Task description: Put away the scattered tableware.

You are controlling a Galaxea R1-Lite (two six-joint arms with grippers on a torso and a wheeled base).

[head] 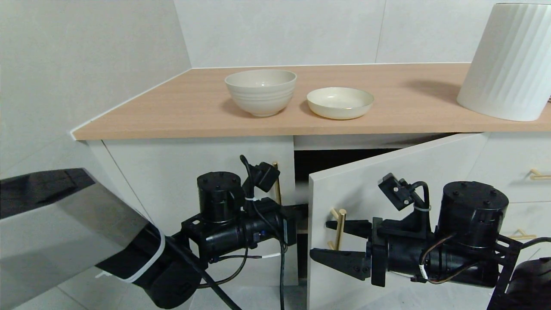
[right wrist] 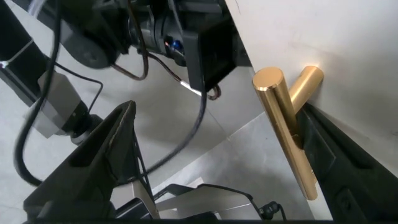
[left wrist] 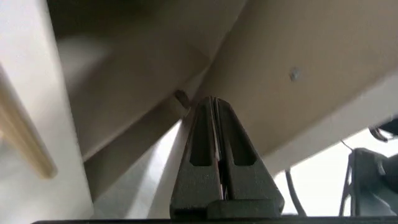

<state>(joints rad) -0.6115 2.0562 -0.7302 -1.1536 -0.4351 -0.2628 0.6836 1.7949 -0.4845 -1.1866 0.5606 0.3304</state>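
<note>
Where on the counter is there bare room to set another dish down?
Open counter between the shallow bowl and the white ribbed tub, and from the deep bowl to the left corner. Tight below: left gripper shut in the door gap, right gripper open around the handle.

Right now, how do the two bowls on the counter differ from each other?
The ribbed bowl is deep with tall walls; the shallow bowl is low and dish-like. The ribbed bowl has horizontal ridges around its outside; the shallow bowl's outside looks smooth. The ribbed bowl stands to the left of the shallow bowl, with a gap between them. Both are pale, upright and empty on the wooden counter.
</note>
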